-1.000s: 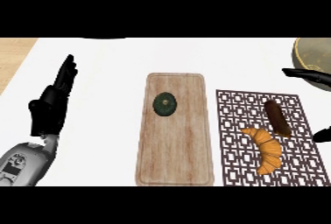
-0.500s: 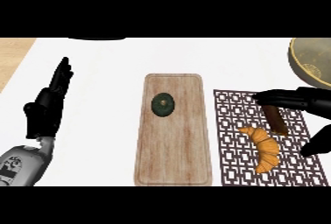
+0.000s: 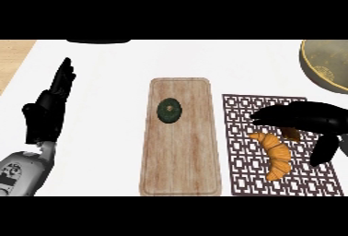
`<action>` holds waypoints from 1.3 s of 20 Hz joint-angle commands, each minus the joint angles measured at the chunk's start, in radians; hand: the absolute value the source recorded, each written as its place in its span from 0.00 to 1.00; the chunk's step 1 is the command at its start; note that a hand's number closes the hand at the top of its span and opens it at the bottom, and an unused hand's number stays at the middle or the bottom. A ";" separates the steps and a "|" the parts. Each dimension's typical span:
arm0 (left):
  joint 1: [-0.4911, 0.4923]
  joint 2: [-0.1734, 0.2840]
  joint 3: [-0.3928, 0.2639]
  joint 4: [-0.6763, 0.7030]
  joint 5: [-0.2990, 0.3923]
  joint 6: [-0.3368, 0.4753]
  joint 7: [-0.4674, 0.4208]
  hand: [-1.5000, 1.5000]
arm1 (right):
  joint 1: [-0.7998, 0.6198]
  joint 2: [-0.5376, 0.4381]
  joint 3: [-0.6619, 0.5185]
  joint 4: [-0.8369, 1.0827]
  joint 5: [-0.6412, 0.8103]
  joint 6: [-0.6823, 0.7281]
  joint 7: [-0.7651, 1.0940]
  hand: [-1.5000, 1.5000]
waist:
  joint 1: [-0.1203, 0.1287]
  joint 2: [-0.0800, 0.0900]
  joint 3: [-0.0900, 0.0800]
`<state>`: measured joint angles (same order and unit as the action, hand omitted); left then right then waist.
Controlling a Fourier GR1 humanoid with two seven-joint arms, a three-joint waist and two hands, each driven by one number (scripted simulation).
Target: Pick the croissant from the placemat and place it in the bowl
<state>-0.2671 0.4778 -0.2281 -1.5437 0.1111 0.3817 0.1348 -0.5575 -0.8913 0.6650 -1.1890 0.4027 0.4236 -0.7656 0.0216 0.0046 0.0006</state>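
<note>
Lower now, right hand (image 3: 309,119), fingers spread, hovers over croissant (image 3: 272,154), hiding the brown item behind.

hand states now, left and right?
Left hand: open, resting at the view's left, holding nothing.
Right hand: open above the croissant, holding nothing.
</note>
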 commanded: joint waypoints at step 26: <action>0.029 -0.097 0.113 0.000 -0.110 -0.093 0.005 0.50 | 0.027 0.315 0.008 0.277 0.343 -0.162 -0.186 1.00 | -0.015 -0.003 0.000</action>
<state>-0.2286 0.3912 -0.1328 -1.5640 0.0068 0.3042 0.1519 -0.5415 -0.6294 0.6717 -0.9597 0.7160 0.2563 -0.8860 0.0068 -0.0093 -0.0119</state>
